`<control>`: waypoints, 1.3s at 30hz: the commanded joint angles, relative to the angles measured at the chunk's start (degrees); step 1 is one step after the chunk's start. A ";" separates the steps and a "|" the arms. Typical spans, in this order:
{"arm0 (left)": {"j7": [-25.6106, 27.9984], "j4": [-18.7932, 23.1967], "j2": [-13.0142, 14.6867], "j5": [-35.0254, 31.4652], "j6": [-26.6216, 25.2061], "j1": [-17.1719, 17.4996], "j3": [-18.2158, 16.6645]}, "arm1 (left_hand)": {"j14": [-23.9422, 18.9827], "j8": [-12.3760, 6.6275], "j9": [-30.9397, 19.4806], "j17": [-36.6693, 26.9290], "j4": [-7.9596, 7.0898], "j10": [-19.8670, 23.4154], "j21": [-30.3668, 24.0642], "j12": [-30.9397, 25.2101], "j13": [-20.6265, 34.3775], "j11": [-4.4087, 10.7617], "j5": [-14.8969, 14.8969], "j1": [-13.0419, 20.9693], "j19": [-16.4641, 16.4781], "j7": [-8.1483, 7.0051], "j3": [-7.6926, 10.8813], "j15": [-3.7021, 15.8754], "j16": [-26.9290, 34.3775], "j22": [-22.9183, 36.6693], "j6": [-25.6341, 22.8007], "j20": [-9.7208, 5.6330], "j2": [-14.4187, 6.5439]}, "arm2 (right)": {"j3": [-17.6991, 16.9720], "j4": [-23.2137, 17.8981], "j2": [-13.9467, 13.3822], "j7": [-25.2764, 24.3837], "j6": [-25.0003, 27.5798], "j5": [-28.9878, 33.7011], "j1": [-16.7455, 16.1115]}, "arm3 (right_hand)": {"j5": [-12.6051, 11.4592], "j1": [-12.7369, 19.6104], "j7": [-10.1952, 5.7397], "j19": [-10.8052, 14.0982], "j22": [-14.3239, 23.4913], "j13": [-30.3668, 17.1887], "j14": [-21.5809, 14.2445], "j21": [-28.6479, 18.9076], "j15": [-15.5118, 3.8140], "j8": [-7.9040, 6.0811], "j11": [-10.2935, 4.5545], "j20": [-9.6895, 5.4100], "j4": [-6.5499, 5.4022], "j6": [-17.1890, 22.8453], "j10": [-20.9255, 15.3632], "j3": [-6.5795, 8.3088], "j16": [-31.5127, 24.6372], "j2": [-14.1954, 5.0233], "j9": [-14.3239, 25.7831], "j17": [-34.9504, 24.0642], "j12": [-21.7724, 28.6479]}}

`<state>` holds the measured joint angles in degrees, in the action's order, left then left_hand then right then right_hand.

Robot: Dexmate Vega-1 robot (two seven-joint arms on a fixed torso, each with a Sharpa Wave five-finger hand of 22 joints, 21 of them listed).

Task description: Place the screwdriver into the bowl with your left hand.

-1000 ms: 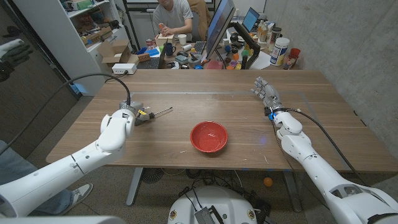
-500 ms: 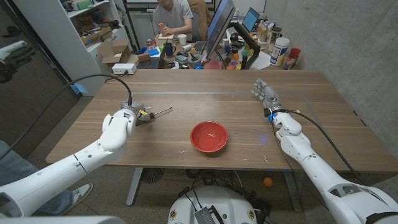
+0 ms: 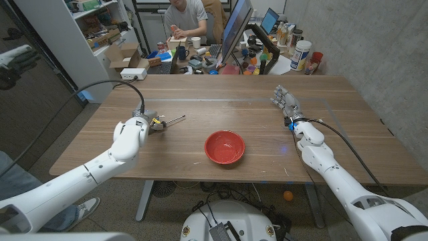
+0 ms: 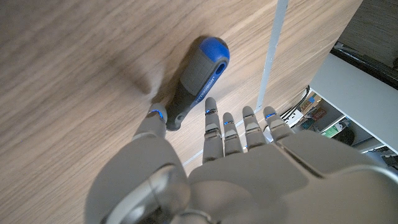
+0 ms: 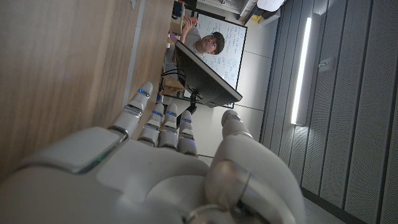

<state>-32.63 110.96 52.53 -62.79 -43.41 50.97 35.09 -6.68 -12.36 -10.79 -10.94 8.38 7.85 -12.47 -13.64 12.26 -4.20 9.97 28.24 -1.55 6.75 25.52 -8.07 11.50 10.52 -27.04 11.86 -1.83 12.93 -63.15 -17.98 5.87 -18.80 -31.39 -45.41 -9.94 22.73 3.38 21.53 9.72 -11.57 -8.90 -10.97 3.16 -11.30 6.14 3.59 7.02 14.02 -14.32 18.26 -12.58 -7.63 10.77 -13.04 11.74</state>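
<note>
The screwdriver [image 3: 170, 121] lies on the wooden table [image 3: 267, 144] at the left, its metal shaft pointing toward the far right. My left hand [image 3: 142, 124] sits right over its handle end. In the left wrist view the grey handle with a blue cap [image 4: 198, 78] lies between the thumb and the straight fingers [image 4: 236, 127] of that hand [image 4: 249, 174]; the thumb tip is at the handle's side, with no closed grip. The red bowl [image 3: 225, 146] stands empty at the table's middle, to the right of the screwdriver. My right hand [image 3: 286, 100] waits at the far right with fingers apart, holding nothing.
A person sits behind the table at a cluttered desk [image 3: 200, 53] with monitors, boxes and bottles. A thin pale line [image 3: 221, 100] runs across the table's far part. A black cable [image 3: 107, 84] loops above my left arm.
My left arm has edged slightly forward and right, closer onto the screwdriver's handle. The screwdriver, bowl and right hand have stayed put.
</note>
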 commanded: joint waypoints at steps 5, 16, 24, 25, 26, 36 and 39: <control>-0.42 -0.96 -1.66 -2.70 0.13 -0.28 0.67 | -1.43 -0.48 -0.34 0.04 0.62 2.09 0.01 -0.90 -0.07 -0.33 0.13 1.83 1.06 0.57 0.31 -0.23 0.65 0.29 -2.79 0.24 -0.35 | -0.53 2.75 0.71 1.24 -1.00 -0.59 0.95 | -0.14 -0.28 -0.39 -0.13 0.20 -0.16 -0.42 -0.10 0.28 0.01 0.09 -0.04 0.07 -0.03 -0.06 -0.10 0.07 0.26 0.26 -0.18 0.00; -1.06 -0.51 -2.37 -4.96 -0.81 0.26 0.49 | -3.32 -0.91 -0.34 0.14 1.21 4.16 -0.29 -1.40 -0.21 -1.23 0.17 4.02 2.49 1.19 1.07 -0.06 0.93 0.24 -5.49 0.20 -0.96 | -0.98 3.51 0.85 2.01 -1.54 -1.01 1.07 | -0.15 -0.31 -0.37 -0.17 0.20 -0.16 -0.46 -0.11 0.29 -0.02 0.17 0.07 0.06 0.03 -0.10 -0.15 0.05 0.21 0.26 -0.15 0.02; -2.57 -0.87 -2.93 -7.18 -0.62 0.06 0.90 | -3.42 -0.83 -0.33 0.15 1.21 4.31 -0.23 -1.37 -0.24 -0.94 0.15 4.32 2.51 1.26 1.10 -0.06 0.87 0.23 -5.71 0.22 -0.92 | -1.09 4.93 1.19 2.88 -1.81 -1.32 1.51 | -0.15 -0.32 -0.38 -0.17 0.20 -0.16 -0.51 -0.12 0.29 0.00 0.15 0.14 0.06 -0.02 -0.01 -0.19 0.02 0.21 0.26 -0.13 -0.02; -2.85 -1.02 -3.13 -7.62 -0.75 0.01 0.99 | -3.43 -0.83 -0.33 0.15 1.20 4.39 -0.21 -1.38 -0.25 -0.80 0.15 4.37 2.49 1.21 1.10 -0.05 0.85 0.23 -5.80 0.10 -0.90 | -1.12 5.20 1.29 2.97 -1.91 -1.35 1.61 | -0.15 -0.32 -0.40 -0.15 0.20 -0.16 -0.52 -0.13 0.28 -0.01 0.15 0.10 0.07 0.02 -0.05 -0.20 0.02 0.22 0.26 -0.13 0.00; -3.03 -1.14 -3.20 -7.93 -0.67 -0.02 1.06 | -3.43 -0.79 -0.33 0.15 1.20 4.40 -0.20 -1.38 -0.25 -0.79 0.14 4.40 2.50 1.18 1.09 -0.04 0.84 0.23 -5.79 0.13 -0.89 | -1.15 5.44 1.38 3.03 -2.02 -1.38 1.69 | -0.15 -0.32 -0.43 -0.14 0.20 -0.16 -0.53 -0.13 0.30 -0.02 0.15 0.12 0.08 0.03 -0.04 -0.21 0.02 0.23 0.26 -0.12 0.00; -3.44 -1.81 -4.04 -8.93 0.34 0.17 0.68 | -3.76 -0.81 -0.33 0.16 1.17 4.97 -0.17 -1.45 -0.30 -0.67 0.13 4.86 2.71 1.14 1.11 0.25 0.80 0.22 -6.57 0.23 -0.85 | -1.23 6.73 1.81 3.52 -2.38 -1.43 2.12 | -0.15 -0.31 -0.43 -0.16 0.20 -0.16 -0.50 -0.14 0.32 0.00 0.15 0.11 0.08 -0.02 -0.05 -0.24 0.02 0.21 0.26 -0.09 0.00; -3.52 -1.95 -4.26 -9.24 0.61 0.14 0.64 | -3.93 -0.79 -0.33 0.17 1.16 5.09 -0.16 -1.45 -0.31 -0.46 0.12 5.01 2.76 1.16 1.12 0.37 0.80 0.22 -6.78 0.23 -0.84 | -1.27 7.05 1.91 3.62 -2.41 -1.45 2.21 | -0.15 -0.32 -0.41 -0.14 0.20 -0.16 -0.47 -0.15 0.31 -0.01 0.18 0.10 0.08 0.01 -0.10 -0.25 0.03 0.19 0.26 -0.09 0.02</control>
<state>-35.54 109.56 49.17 -70.66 -43.70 51.05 35.93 -9.89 -12.80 -10.92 -10.65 9.32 12.56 -12.47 -14.82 11.98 -4.81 9.97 32.51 0.81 8.08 26.47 -7.78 12.10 10.52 -33.08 12.19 -2.62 11.79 -57.41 -16.50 8.95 -20.88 -32.72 -43.63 -9.94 22.73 3.18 21.53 9.72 -11.57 -9.13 -10.97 3.38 -11.31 6.14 3.59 7.02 13.81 -14.32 18.26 -12.58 -7.63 10.77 -13.05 11.74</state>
